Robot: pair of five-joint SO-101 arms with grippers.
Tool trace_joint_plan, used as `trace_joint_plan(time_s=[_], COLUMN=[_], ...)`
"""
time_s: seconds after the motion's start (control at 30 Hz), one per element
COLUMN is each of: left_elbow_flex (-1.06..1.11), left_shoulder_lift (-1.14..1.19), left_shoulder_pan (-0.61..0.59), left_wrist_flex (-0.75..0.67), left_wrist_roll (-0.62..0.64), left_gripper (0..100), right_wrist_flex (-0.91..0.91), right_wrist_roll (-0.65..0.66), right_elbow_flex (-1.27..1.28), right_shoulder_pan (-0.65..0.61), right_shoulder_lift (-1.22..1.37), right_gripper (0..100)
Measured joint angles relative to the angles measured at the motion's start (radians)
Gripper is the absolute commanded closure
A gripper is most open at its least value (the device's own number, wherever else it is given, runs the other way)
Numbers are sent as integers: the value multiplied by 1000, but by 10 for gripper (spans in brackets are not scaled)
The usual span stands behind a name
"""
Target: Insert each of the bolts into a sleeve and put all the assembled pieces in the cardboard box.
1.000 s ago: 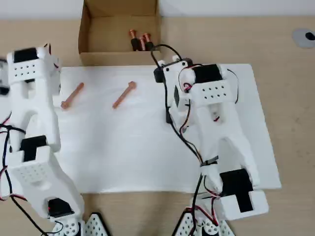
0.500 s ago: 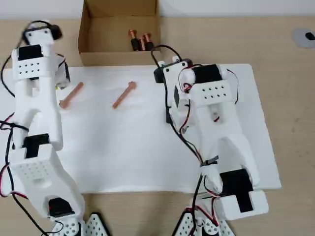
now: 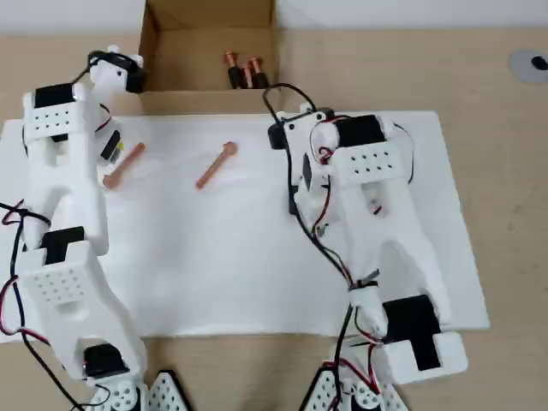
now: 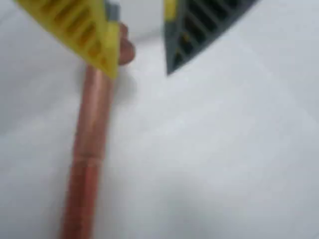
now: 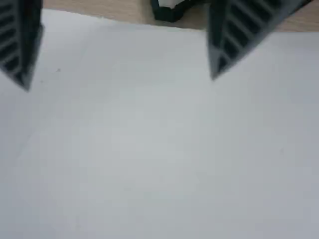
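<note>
White sheet (image 3: 214, 257): the left gripper (image 4: 140, 69), jaws parted and holding nothing, hangs over the head of a copper bolt (image 4: 89, 149) whose shank runs out of frame; the high view adds a second bolt (image 3: 216, 164) and assembled pieces (image 3: 244, 70) in the cardboard box (image 3: 147, 51). The right gripper (image 5: 119, 74) gapes wide above the sheet

Looks like a robotics lab bench: small white arms (image 3: 377, 188) trailing bare wires (image 3: 321, 231), a white mat (image 3: 223, 257), a wooden table (image 3: 497, 171).
</note>
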Motion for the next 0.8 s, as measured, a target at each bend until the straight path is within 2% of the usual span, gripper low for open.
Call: trace_joint_plan(time_s=[0.53, 0.67, 0.8], left_elbow_flex=[-72, -149, -311], left_shoulder_lift=[189, 190, 190], left_shoulder_pan=[3, 31, 57], left_wrist_flex=[3, 68, 213], left_wrist_roll=[-31, 20, 104], left_gripper=[921, 861, 790], right_wrist_flex=[0, 0, 0], right_wrist_roll=[0, 0, 0], right_elbow_flex=[0, 0, 0], right_shoulder_pan=[0, 0, 0], right_shoulder_lift=[0, 0, 0], right_gripper=[724, 724, 724])
